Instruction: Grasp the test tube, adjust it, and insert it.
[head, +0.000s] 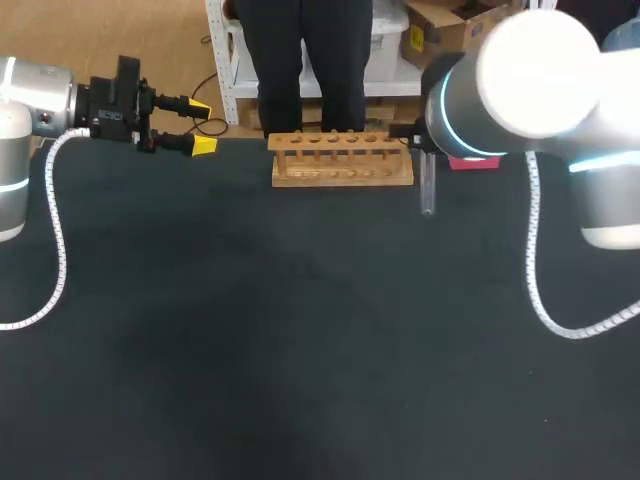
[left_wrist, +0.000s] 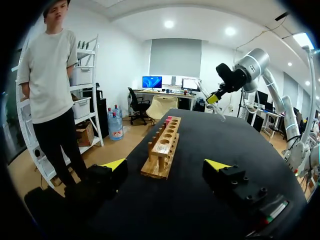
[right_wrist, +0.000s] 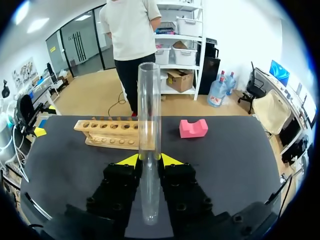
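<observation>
R gripper (right_wrist: 149, 159) is clamped on a clear glass test tube (right_wrist: 149, 100): both yellow tips press it from opp. sides, partway along its length. The tube's open mouth points out ahead of the fingers, and its rounded end sits back betw. the black finger bodies. In the head view the tube shows just below the R arm's wrist, in the air over the dark worktop (head: 300, 330). It hangs just beside the right end of the wooden tube rack (head: 342, 160) and is in none of its holes. The rack stands near the worktop's far edge, approx mid-width, long side running across, w/ one row of round holes along its top bar. A pink block (right_wrist: 193, 128) lies on the worktop near the rack's right end, apart from it; in the head view the R arm covers most of it. L gripper (head: 200, 127) is at the far-left corner of the worktop w/ its fingers spread wide and nothing betw. them, tips aimed toward the rack, well apart from it. In the L wrist view the rack lies ahead of that gripper, end-on, lined up w/ the gap betw. the two yellow tips and touching neither. Beyond the rack's far end the R arm holds the tube raised and tilted above the worktop. White coiled cable (head: 55, 230) hangs along each arm.
</observation>
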